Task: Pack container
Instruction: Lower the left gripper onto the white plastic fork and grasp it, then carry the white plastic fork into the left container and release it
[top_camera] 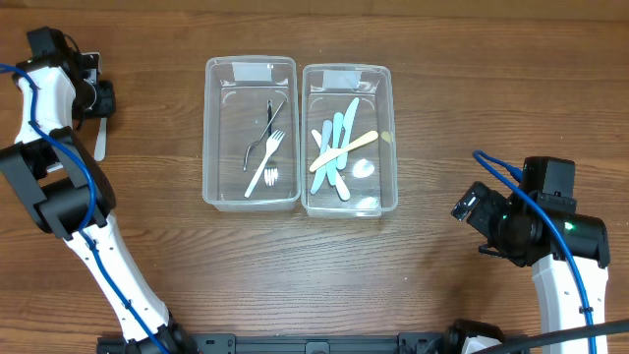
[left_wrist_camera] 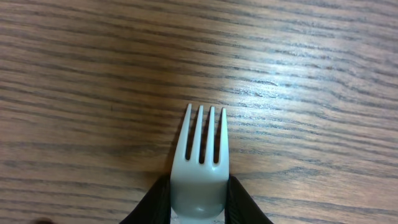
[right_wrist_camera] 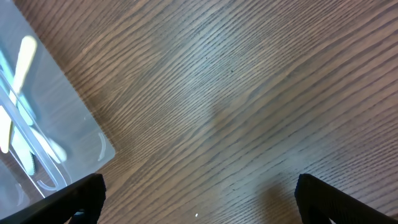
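the left gripper (left_wrist_camera: 198, 202) was closed narrowly on the neck of a white plastic fork (left_wrist_camera: 200, 158), tines forward over the table (left_wrist_camera: 93, 62), well apart from the fork container (top_camera: 208, 128) it likely belonged in, while the right gripper (right_wrist_camera: 199, 205) stood wide open.

Right gripper (right_wrist_camera: 205, 208) above a wooden table (right_wrist_camera: 249, 93), corner of a clear container (right_wrist_camera: 93, 140) at the left.
Its two black fingertips (right_wrist_camera: 339, 199) stand far apart with nothing between them. Inside the container lie a cream utensil (right_wrist_camera: 23, 59) and some pale utensils (right_wrist_camera: 37, 144).
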Robot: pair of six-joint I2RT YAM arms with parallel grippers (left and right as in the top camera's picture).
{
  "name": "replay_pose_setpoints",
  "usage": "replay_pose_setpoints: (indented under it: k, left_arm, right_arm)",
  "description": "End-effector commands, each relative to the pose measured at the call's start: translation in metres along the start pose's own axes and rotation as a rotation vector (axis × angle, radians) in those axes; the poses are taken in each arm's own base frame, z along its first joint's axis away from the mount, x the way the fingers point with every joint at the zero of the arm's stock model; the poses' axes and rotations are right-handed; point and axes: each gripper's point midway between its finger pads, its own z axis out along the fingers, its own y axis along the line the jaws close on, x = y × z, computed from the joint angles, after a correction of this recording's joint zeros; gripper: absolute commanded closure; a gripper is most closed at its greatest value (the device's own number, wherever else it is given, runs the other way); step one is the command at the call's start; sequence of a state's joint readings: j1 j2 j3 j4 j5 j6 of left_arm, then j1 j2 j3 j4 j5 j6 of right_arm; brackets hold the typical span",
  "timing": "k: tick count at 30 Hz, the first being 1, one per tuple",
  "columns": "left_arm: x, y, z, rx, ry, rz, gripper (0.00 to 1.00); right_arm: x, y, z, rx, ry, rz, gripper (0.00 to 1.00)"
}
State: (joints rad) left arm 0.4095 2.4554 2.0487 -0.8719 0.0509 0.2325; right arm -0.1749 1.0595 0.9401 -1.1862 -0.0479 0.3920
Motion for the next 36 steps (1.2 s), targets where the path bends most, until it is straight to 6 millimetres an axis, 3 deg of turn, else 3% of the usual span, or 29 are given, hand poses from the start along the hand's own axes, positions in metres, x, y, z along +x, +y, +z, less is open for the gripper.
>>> replay_pose_setpoints:
  k: [1,6,13,17,21,25,30,33,36]
  left_arm:
    - [-0.001,-0.012,-0.017,-0.021,0.002,0.021,0.96]
    - [-0.018,-0.023,-0.07,-0.034,-0.071,0.006,0.96]
    - [-0.022,-0.049,-0.157,-0.038,-0.15,-0.031,0.96]
    - [-0.017,-0.094,-0.218,-0.003,-0.212,-0.017,0.96]
    - [0.0,-0.151,-0.249,0.047,-0.21,0.034,0.96]
    - [0.029,-0.216,-0.256,0.109,-0.135,0.068,0.96]
    - [0.055,-0.295,-0.246,0.17,-0.104,0.175,0.96]
    - [0.068,-0.321,-0.228,0.182,-0.074,0.188,0.96]
    - [0.082,-0.332,-0.197,0.174,-0.018,0.166,0.96]
  right_arm:
    - [-0.001,0.001,-0.001,-0.004,-0.009,-0.007,0.0]
    - [-0.001,0.001,-0.001,-0.004,-0.009,-0.007,0.0]
    - [-0.002,0.001,-0.001,-0.004,-0.01,-0.007,0.0]
    - [-0.002,0.001,-0.001,-0.004,-0.01,-0.007,0.0]
    - [-0.002,0.001,-0.001,-0.005,-0.011,-0.007,0.0]
    - [-0.002,0.001,-0.001,-0.005,-0.011,-0.007,0.0]
    - [-0.002,0.001,-0.001,-0.005,-0.011,-0.007,0.0]
    - [-0.002,0.002,-0.001,-0.005,-0.011,-0.007,0.0]
    - [-0.002,0.001,-0.001,-0.005,-0.01,-0.007,0.0]
